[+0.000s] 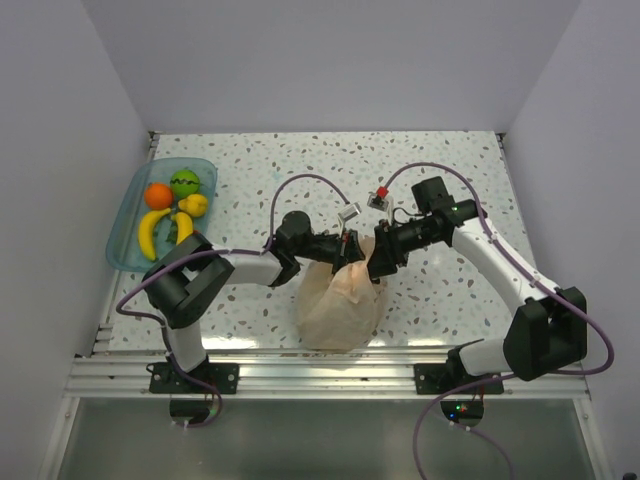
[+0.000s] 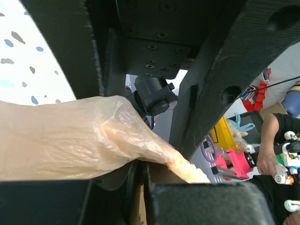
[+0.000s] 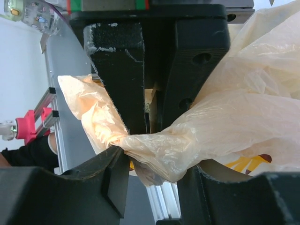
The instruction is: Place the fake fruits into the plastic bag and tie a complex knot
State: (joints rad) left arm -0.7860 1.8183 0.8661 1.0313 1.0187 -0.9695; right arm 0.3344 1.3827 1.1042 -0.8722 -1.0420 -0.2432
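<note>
— As the left gripper [image 1: 348,245] pinches the plastic bag [image 1: 338,305] at its neck, does the right gripper [image 1: 368,262] pinch too?
— Cannot tell; its fingers [image 3: 110,187] are at the twisted plastic, and the bag sits between both grippers

From above, my left tool [image 1: 345,244] and right tool [image 1: 372,259] cover the neck of the plastic bag [image 1: 336,308], and its film hides the inside. In my right wrist view the bag runs off the right edge; whether that tool pinches it I cannot tell. My left arm [image 1: 188,280] covers the near corner of the tray [image 1: 125,225].
</note>
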